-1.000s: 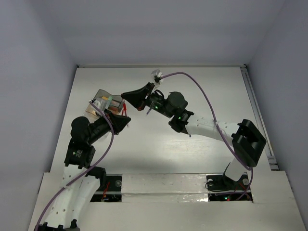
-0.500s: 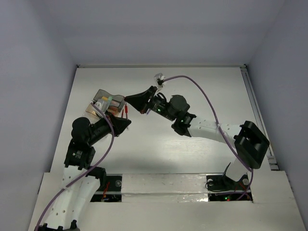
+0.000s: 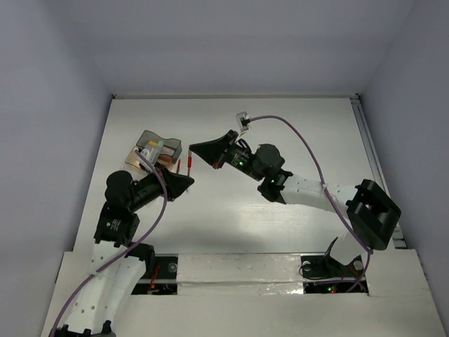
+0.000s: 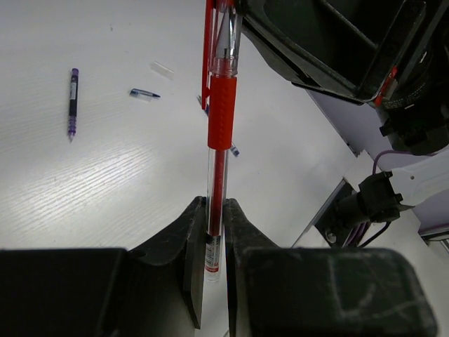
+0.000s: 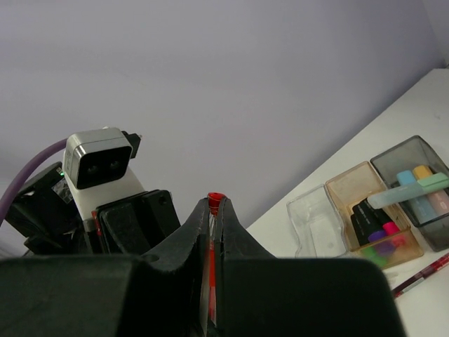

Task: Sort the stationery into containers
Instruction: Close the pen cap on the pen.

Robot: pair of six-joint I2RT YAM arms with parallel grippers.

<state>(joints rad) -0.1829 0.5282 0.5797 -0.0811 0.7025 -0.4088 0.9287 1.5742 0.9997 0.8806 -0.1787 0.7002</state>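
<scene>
Your left gripper is clenched on one end of a red pen, held above the table, with the pen's other end reaching towards the right gripper. That right one is pressed closed on a thin red piece. You cannot tell from these views whether it is a cap or the pen's own end. From above, the two grippers face each other closely, just right of the containers, which sit on the left half of the table. The tan compartment holds black, pink, purple and green highlighters. The grey compartment holds pale-blue and peach ones, with a mint one lying across its rim. A second red pen lies on the table just beside the grey compartment. A purple pen and a blue cap lie loose on the table, well apart from your held pen.
</scene>
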